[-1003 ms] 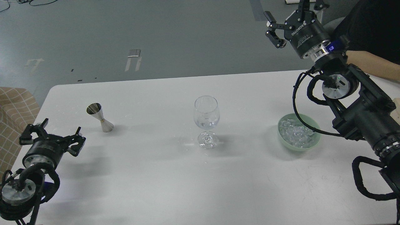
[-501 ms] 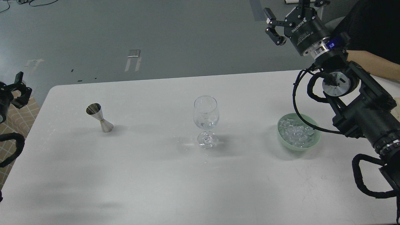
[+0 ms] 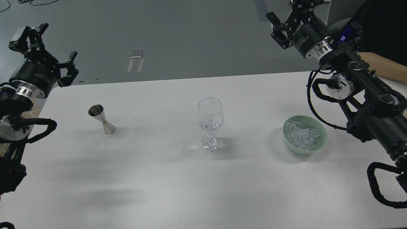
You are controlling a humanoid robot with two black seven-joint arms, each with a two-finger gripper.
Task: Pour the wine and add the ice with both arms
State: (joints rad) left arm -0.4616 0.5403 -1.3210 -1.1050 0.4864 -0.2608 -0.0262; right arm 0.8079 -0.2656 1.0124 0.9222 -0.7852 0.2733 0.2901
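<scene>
A clear wine glass point(image 3: 209, 120) stands upright in the middle of the white table point(image 3: 178, 184). A steel jigger point(image 3: 102, 119) stands upright at the left. A pale green bowl point(image 3: 320, 142) at the right holds several clear ice cubes point(image 3: 301, 135). My left gripper point(image 3: 44, 41) is open and empty, raised high beyond the table's far left corner, above and left of the jigger. My right gripper point(image 3: 291, 16) is open and empty, raised high at the far right, well above and behind the bowl; its upper finger runs to the frame's top edge.
A person's bare forearm point(image 3: 386, 68) rests at the table's far right edge, behind my right arm. A tan checked cushion point(image 3: 8, 111) sits off the table's left edge. Grey floor lies beyond the table's far edge.
My left arm has swung up from low over the near-left of the table to high beyond the far left corner. My right gripper has shifted slightly. Glass, jigger and bowl have not moved.
</scene>
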